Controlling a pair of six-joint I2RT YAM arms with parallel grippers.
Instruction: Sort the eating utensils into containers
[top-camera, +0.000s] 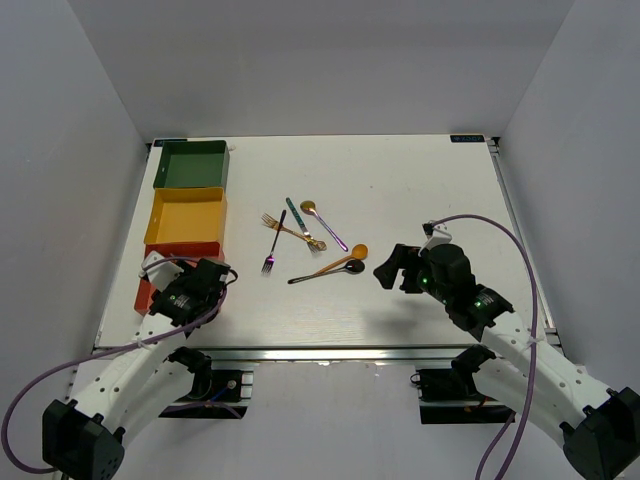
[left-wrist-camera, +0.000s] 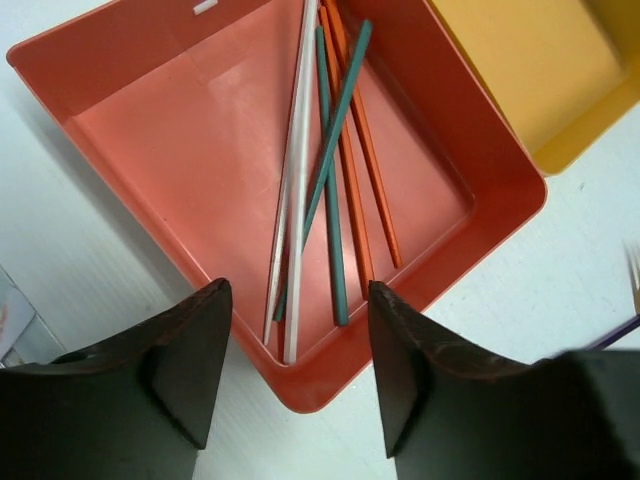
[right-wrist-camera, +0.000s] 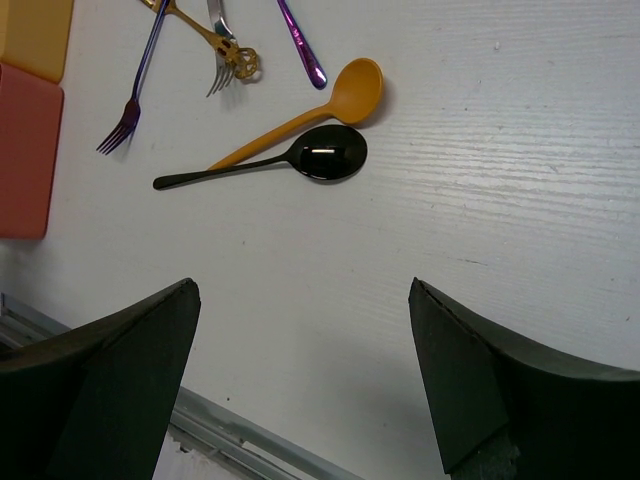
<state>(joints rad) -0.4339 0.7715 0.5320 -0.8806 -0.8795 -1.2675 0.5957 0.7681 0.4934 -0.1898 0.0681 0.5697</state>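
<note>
— Hovering where, your left gripper (left-wrist-camera: 292, 375)?
— Over the shallow orange-red plastic tray (left-wrist-camera: 130, 60), jaws apart, empty; thin white, teal and orange chopsticks (left-wrist-camera: 330, 160) lie inside.
— Right gripper (right-wrist-camera: 300, 380)?
— Wide apart above the table, near the glossy black spoon (right-wrist-camera: 325, 155).

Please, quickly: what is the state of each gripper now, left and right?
Left gripper: open, holding nothing, above the orange-red tray with the chopsticks.
Right gripper: open, holding nothing, above the bare table.
</note>
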